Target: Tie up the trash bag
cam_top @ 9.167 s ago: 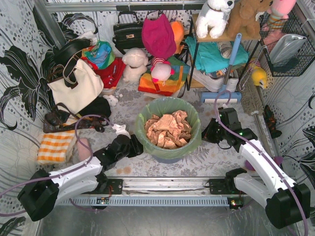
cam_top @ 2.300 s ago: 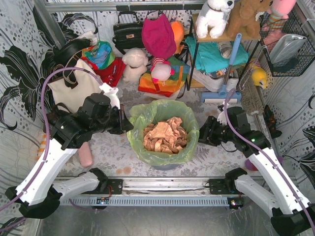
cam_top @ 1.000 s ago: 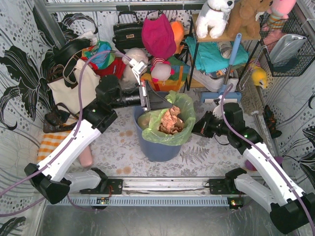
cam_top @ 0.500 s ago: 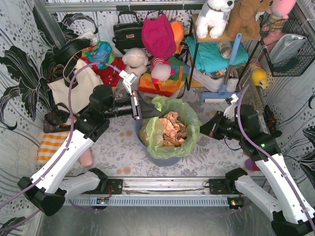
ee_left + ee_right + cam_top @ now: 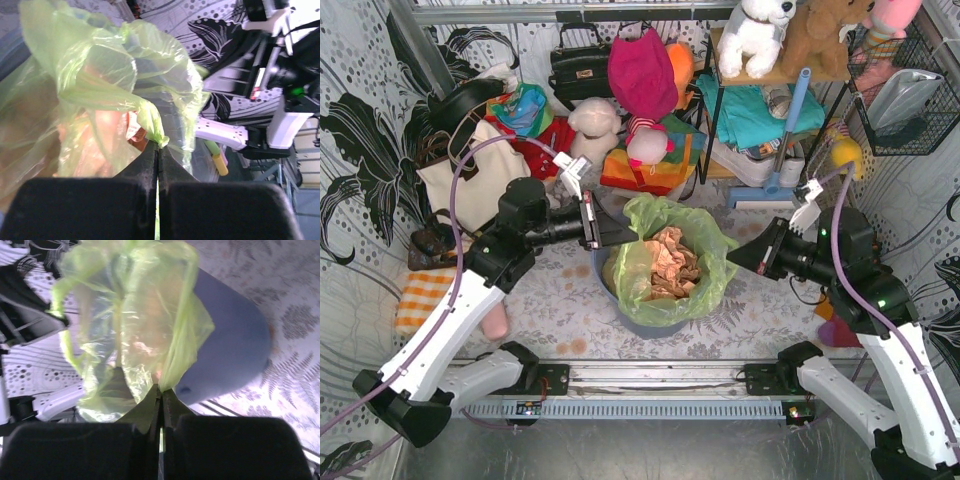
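Observation:
The trash bag point(image 5: 665, 262) is thin light-green plastic, with crumpled brown paper showing inside, and it sits in a blue-grey round bin point(image 5: 645, 320). My left gripper point(image 5: 632, 236) is shut on the bag's left rim, pinching a twisted strip of plastic point(image 5: 155, 134) between its tips. On the opposite side my right gripper point(image 5: 730, 262) is shut on the right rim, where a green fold point(image 5: 172, 371) runs into its closed tips. Both arms hold the rim lifted above the bin point(image 5: 230, 347).
A cream tote bag point(image 5: 470, 180) and an orange checked cloth point(image 5: 425, 300) lie left of the bin. Plush toys, a black handbag point(image 5: 578, 65) and colourful clothes crowd the back. A shelf rack point(image 5: 760, 110) with a mop stands back right, and a wire basket point(image 5: 910, 100) hangs far right.
Both grippers have risen, the left one also moving slightly right and toward the back. The bag's mouth is stretched wider and the bin stands as before.

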Robot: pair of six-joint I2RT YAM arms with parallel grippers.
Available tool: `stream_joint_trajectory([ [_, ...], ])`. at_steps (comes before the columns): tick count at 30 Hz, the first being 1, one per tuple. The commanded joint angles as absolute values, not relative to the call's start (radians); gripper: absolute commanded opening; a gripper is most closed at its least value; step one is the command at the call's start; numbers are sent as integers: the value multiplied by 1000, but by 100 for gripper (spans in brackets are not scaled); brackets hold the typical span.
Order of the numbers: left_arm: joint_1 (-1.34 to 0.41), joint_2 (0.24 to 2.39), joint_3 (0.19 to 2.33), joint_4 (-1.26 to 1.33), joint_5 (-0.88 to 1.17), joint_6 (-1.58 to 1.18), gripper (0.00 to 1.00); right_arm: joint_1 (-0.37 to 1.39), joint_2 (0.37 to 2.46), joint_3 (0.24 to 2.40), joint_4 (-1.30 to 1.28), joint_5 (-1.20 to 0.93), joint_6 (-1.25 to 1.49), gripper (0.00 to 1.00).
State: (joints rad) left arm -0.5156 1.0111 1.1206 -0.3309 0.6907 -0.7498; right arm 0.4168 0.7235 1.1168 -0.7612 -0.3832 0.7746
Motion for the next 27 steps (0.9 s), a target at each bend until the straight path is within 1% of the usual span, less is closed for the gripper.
stream_joint_trajectory([
  [1, -503, 977, 1100, -421, 622, -666, 0, 420, 750, 1168, -598, -505, 819, 0],
  [6, -500, 962, 1076, -456, 604, -648, 0, 420, 823, 1142, -325, -664, 886, 0],
  [8, -499, 955, 1075, -449, 603, -650, 0, 420, 850, 1108, -161, -726, 935, 0],
  [11, -500, 948, 1069, -421, 605, -663, 0, 420, 901, 1056, 53, -790, 1022, 0],
  [13, -500, 950, 1068, -408, 616, -671, 0, 435, 940, 1034, 149, -807, 1062, 0],
  [19, -500, 929, 1085, -335, 646, -688, 0, 538, 1059, 1041, 326, -763, 1076, 0],
  [22, -497, 916, 1103, -260, 671, -721, 0, 543, 1101, 1061, 422, -760, 1104, 0],
  [25, -490, 913, 1127, -192, 685, -741, 0, 543, 1119, 1127, 392, -727, 1065, 0],
  [27, -491, 914, 1158, -173, 644, -724, 0, 543, 1118, 1151, 378, -706, 1042, 0],
])
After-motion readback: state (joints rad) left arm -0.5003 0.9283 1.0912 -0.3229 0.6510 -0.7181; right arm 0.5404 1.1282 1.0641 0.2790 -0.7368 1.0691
